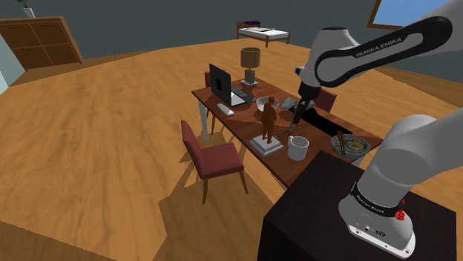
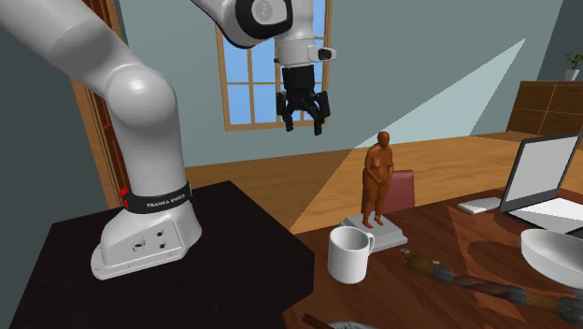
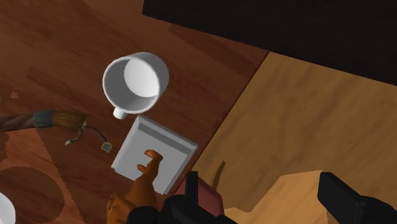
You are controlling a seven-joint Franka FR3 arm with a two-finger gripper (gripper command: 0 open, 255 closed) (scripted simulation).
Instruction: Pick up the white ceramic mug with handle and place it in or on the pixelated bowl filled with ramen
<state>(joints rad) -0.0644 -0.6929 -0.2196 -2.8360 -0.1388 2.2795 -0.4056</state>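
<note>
- We note a wooden floor (image 1: 111,148) running under the whole set-up.
- A long brown table (image 1: 239,124) stands on it, with a red chair (image 1: 215,157) drawn up at the shoulder view's left side.
- The white arm (image 1: 371,52) rises from a black stand (image 1: 319,215) that sits against the table's near end and reaches out over the tabletop.
- A laptop (image 1: 222,85) stands open further along the table, well apart from the mug.
- A brown figure statue (image 2: 377,178) stands upright on a grey slab (image 3: 153,153) near the stand end.
- The ramen bowl (image 1: 350,145) rests on the table close to the stand, partly hidden by the arm, at the shoulder view's right of the mug and apart from it.
- The white mug (image 3: 135,81) stands upright and empty on the table, just beside the grey slab, its handle turned toward that slab, between the statue and the ramen bowl.
- The gripper (image 2: 304,126) hangs in the air above the table, its fingers spread apart with nothing between them; the mug lies below and ahead of it, untouched.
</note>
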